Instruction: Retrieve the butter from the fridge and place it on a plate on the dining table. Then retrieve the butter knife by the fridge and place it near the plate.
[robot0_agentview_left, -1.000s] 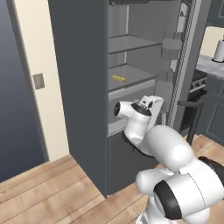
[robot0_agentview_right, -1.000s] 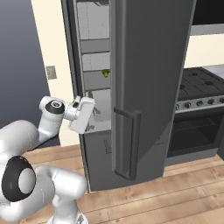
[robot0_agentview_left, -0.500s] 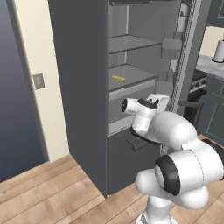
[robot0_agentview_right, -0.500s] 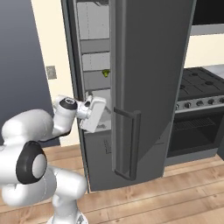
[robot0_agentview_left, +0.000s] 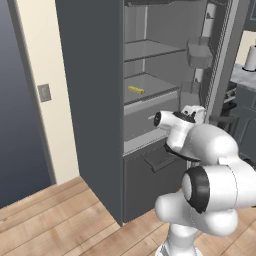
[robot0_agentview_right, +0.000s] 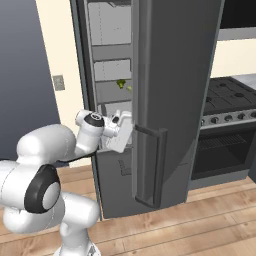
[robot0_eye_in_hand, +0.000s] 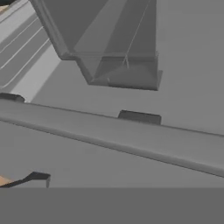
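Note:
The dark grey fridge (robot0_agentview_left: 90, 100) stands with its door (robot0_agentview_right: 175, 100) swung open. A small yellow stick, the butter (robot0_agentview_left: 135, 90), lies on a middle shelf. My gripper (robot0_agentview_left: 196, 111) is below and to the right of the butter, level with the drawer front and close to the door's inner side. From the right it (robot0_agentview_right: 126, 134) sits at the door's edge. The hand view faces a grey door bin (robot0_eye_in_hand: 118, 65), and I see nothing between the open jaws. The plate, the dining table and the butter knife are out of view.
A yellow-green lump (robot0_agentview_right: 121, 84) rests on the same shelf. Door bins (robot0_agentview_left: 199, 55) line the inner door. The long bar handle (robot0_agentview_right: 160, 167) juts toward me. A stove with oven (robot0_agentview_right: 225, 145) stands right of the fridge. Wooden floor (robot0_agentview_left: 60, 220) lies left of my base.
The arm has swung the hand to the right, from in front of the drawer toward the inner side of the open door. The butter has not moved, but the fridge door has swung further open.

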